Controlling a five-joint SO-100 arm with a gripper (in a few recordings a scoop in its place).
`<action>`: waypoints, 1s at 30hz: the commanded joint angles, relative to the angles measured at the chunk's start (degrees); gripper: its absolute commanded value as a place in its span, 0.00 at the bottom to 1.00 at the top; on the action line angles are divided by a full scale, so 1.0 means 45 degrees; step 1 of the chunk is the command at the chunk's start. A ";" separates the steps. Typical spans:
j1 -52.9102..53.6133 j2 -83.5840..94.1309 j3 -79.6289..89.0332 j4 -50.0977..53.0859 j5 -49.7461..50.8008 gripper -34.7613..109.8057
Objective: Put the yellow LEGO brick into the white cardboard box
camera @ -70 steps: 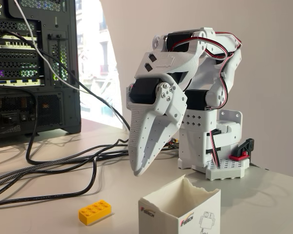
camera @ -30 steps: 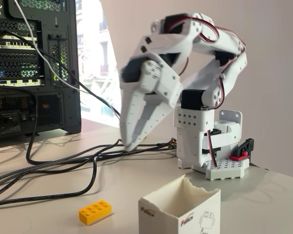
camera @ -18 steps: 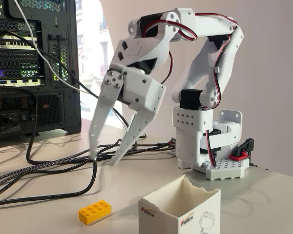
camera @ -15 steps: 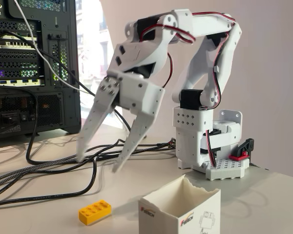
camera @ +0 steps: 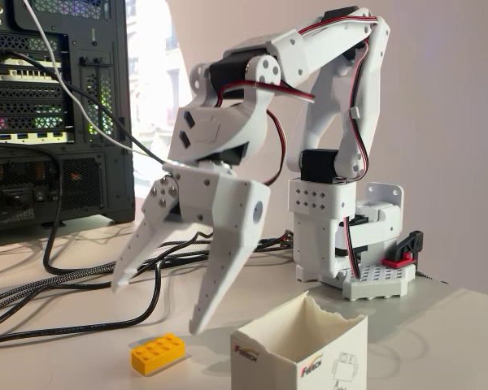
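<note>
White plastic gripper (camera: 156, 307) with perforated fingers spread wide above a glossy yellow LEGO brick (camera: 158, 353) on the table (camera: 65, 357), beside a torn-rimmed white cardboard box (camera: 301, 349) with a partly readable red-blue logo.

From my seat I see a pale table (camera: 439, 325), a plain wall (camera: 447, 106) behind, a bright window (camera: 154, 89) and a black computer tower (camera: 57, 114) trailing black cables (camera: 73, 276).

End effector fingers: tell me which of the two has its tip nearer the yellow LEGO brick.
The lower, broader finger on the picture's right: its tip hangs just above the yellow LEGO brick. The other finger's tip splays out left, higher up.
</note>
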 commanded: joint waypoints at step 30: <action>-0.0391 -0.3047 -0.2305 -0.0645 0.0059 0.25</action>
